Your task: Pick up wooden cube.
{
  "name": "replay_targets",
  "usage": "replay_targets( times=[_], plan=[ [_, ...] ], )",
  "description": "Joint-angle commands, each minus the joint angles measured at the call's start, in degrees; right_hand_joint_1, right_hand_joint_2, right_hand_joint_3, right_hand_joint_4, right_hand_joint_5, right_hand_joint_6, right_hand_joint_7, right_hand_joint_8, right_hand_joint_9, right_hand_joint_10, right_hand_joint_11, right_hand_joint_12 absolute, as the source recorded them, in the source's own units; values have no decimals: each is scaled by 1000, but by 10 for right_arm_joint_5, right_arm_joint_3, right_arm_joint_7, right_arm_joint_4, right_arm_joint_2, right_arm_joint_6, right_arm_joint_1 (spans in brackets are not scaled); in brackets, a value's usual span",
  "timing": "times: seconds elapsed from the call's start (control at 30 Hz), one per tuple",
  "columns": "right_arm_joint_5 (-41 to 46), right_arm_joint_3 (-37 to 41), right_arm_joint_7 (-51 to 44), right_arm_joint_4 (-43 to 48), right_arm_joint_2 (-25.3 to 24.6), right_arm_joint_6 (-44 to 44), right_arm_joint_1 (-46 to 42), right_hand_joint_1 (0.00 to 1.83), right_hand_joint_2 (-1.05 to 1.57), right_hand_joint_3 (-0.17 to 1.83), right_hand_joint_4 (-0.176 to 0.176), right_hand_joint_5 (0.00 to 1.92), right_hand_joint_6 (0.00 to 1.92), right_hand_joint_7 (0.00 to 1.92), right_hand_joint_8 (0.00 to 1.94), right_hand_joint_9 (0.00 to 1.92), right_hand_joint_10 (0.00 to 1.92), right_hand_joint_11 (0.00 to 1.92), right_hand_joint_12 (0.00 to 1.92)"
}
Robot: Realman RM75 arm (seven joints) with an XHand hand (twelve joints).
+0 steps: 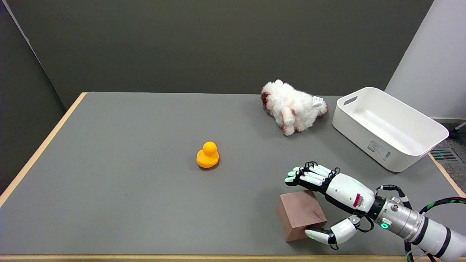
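One hand (329, 198) | fingers spread | straddling wooden cube (300, 219)

The white right arm (429, 227) reaches in low from the lower right, its silver wrist showing a green light. The black-and-white many-fingered right hand (336, 198) is spread wide, fingers (309, 174) extended leftward, thumb (324, 234) apart below.

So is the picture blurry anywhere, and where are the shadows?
Head view: sharp all over, no glare. Light is soft, so shadows are faint: a small dark patch under the orange duck, one beside the wooden cube under the right hand, and a pale one by the white bin.
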Motion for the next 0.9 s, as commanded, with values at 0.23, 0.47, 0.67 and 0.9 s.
replay_targets(
  times=[0.23, 0.47, 0.67, 0.9],
  plan=[
    [-6, -7, -8, 10, -36, -29, 24, 587, 584, 885, -108, 370, 743, 419, 546, 211, 847, 0, 1165],
    [11, -8, -49, 11, -58, -24, 58, 792, 633, 867, -91, 515, 1104, 679, 885, 510, 1175, 283, 1523],
    [50, 3, -60, 23, -59, -15, 86, 935, 1018, 505, 87, 728, 1486, 822, 1160, 683, 1336, 505, 1727],
    [96, 60, -131, 82, -56, -11, 89, 1177, 1031, 410, -40, 667, 1517, 898, 1258, 784, 1305, 644, 1737]
  ],
)
